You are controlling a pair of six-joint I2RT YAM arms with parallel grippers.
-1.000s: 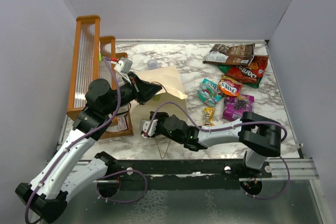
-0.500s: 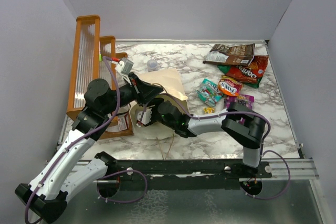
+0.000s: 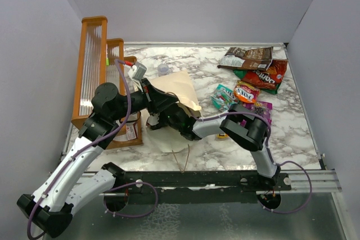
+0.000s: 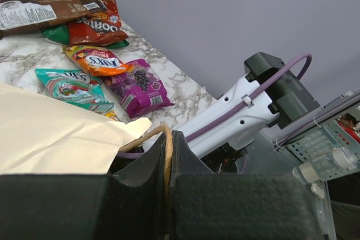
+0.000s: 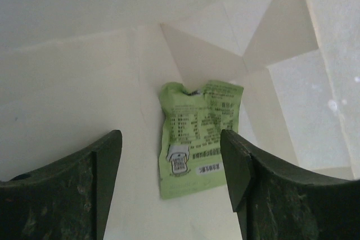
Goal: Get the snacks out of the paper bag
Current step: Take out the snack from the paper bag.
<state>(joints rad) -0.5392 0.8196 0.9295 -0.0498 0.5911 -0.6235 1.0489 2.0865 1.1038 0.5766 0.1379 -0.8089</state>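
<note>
We've pushed right pincer (image 5: 170, 145) into the bag (image 5: 79, 54): jaws widened, empty, green packet (image 5: 201, 133) ahead. Left pincer (image 4: 169, 164) clamps handle (image 4: 151, 134).

top camera looks down; left wrist shares its snacks (image 3: 247, 91); right wrist peers inside paper bag (image 5: 67, 71).

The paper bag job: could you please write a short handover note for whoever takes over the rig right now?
Left hand: shut on the paper bag's loop handle.
Right hand: open, inside the bag, over a light-green packet lying on its bottom; not gripped.
Done: out on the table are the brown chip bag, orange-red chip bag, orange packet, teal packet and purple pouch.
Left: grasp the light-green packet and lift it out. The right wrist view shows nothing else in the bag.
</note>
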